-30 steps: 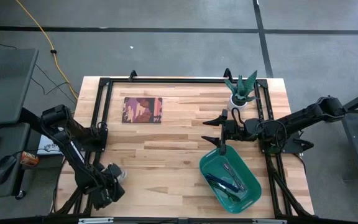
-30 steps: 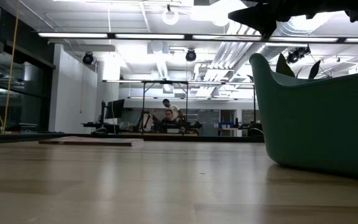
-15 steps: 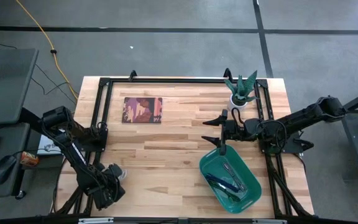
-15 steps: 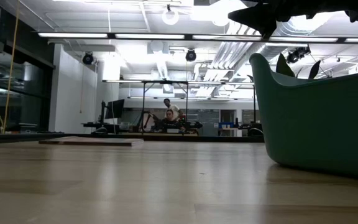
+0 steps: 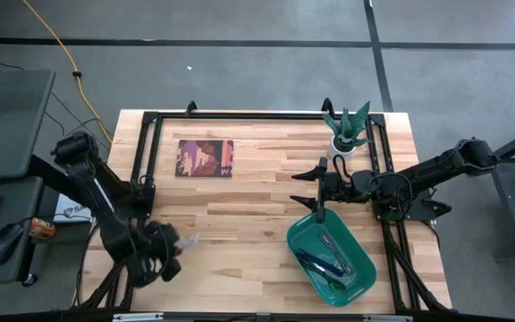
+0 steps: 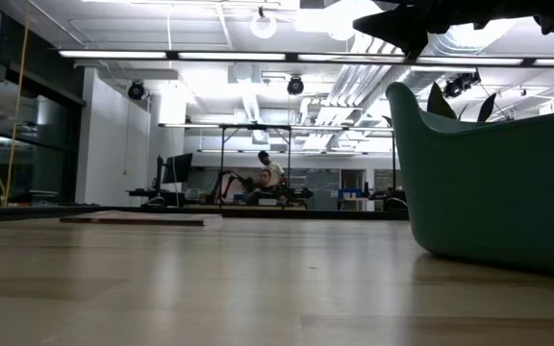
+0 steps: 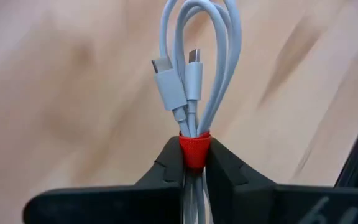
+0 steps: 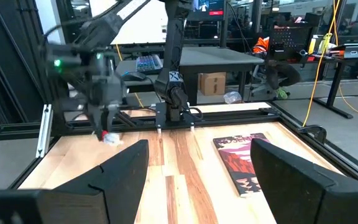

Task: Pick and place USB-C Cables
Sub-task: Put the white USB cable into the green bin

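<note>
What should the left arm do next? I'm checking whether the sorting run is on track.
Probably carry it across toward the teal tub. The left gripper is shut on the white cable at its red tie, above the table's left front, while other cables already lie in the tub. The right gripper waits open beside it.

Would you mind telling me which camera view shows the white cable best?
The left wrist view: the white cable fills it, red band pinched in the left gripper, both plugs clear. The high view shows only a pale speck, the right wrist view a distant blur, the low view nothing.
</note>
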Available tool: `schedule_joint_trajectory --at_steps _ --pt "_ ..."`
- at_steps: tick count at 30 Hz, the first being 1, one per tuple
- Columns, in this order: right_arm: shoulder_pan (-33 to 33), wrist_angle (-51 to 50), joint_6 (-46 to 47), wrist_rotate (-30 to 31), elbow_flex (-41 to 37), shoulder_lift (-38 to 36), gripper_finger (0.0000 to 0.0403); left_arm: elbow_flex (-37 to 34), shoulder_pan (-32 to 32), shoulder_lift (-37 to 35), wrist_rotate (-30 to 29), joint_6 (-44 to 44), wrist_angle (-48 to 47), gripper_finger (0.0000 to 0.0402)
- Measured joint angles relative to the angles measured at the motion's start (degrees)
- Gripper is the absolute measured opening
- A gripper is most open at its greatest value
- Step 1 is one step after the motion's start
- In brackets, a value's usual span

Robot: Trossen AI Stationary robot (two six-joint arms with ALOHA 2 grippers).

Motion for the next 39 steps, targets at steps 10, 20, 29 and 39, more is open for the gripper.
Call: schedule_joint_trajectory --at_steps 10,20,29,39 --pt "0.0 0.0 -2.3 0.1 0.0 0.0 0.0273 -0.7 13.6 -14.0 -23.8 35.8 6.3 0.0002" --pt "0.0 0.8 -2.5 0.1 0.0 0.0 0.0273 -15.2 31.7 -18.8 -6.4 70.8 52.7 0.0000" --pt "-0.7 5.6 -1.0 0.2 0.0 0.8 0.0273 -19.3 47.1 -15.2 9.9 78.7 74.5 0.0000" --pt "-7.8 20.0 2.0 0.0 0.0 12.3 0.0273 -19.3 53.0 -5.4 18.5 80.1 88.3 0.0000"
